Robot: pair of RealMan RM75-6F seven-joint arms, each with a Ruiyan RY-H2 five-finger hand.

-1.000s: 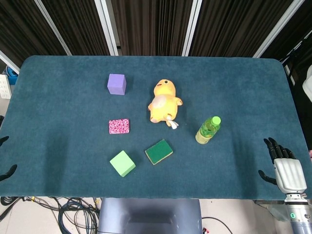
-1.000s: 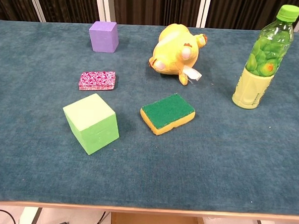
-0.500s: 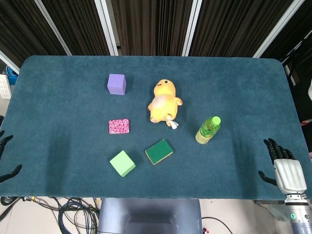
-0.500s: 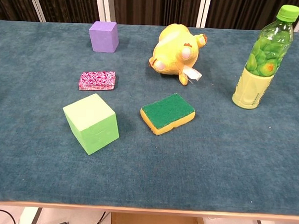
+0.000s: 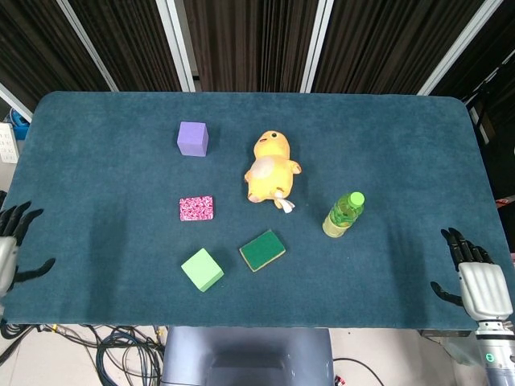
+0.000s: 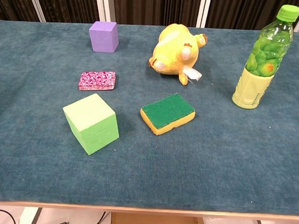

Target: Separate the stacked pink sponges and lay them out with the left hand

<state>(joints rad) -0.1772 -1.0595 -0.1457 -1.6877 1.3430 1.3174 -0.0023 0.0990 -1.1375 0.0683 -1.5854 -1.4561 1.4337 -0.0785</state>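
Between the purple cube (image 5: 192, 138) and green cube (image 5: 202, 268), the pink sponges (image 5: 196, 208) sit stacked: probably light and squishy, so pinch the top one's edges. Left hand (image 5: 10, 246) moves in over the table, empty, fingers spread.

Colours on the teal counter (image 5: 402, 145)
Pink speckled sponges (image 5: 196, 208); purple cube (image 5: 192, 138); light green cube (image 5: 202, 269); green-yellow sponge (image 5: 261, 250); yellow duck (image 5: 269, 167); green bottle (image 5: 344, 215).
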